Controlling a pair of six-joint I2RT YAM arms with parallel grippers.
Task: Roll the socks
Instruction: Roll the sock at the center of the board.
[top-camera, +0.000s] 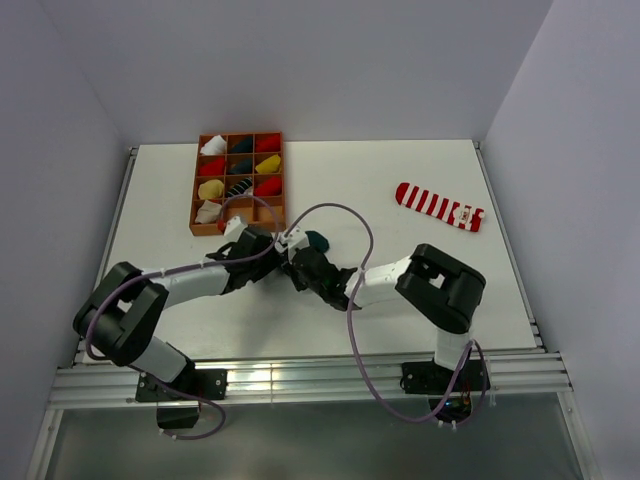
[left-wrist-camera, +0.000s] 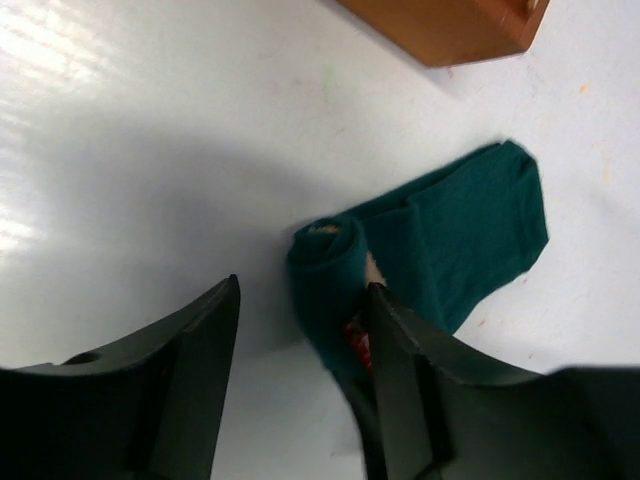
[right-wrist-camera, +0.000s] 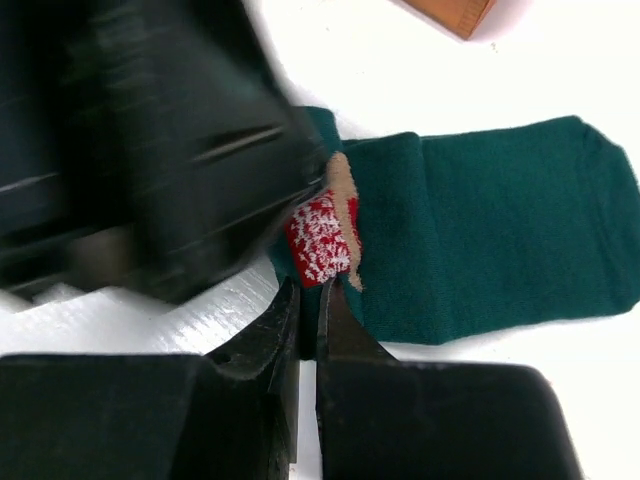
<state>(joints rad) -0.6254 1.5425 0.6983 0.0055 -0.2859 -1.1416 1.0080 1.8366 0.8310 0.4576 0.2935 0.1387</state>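
Right gripper (right-wrist-camera: 308, 292): closed at green sock (right-wrist-camera: 500, 230) | left gripper (left-wrist-camera: 305, 290): spread

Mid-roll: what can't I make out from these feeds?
Left wrist view: figure on green sock mostly hidden behind left gripper; tray cut off at edge.
Right wrist view: left gripper blurred, covering the roll; whether shut right gripper pinches fabric unclear.
Top view: grippers hide most of the sock.

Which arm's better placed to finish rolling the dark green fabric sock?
Left, probably. The left claw is open, the rolled end of the dark green fabric sock between its fingers, ready to close and turn. The right claw is shut at the roll's edge, likely just pinning.
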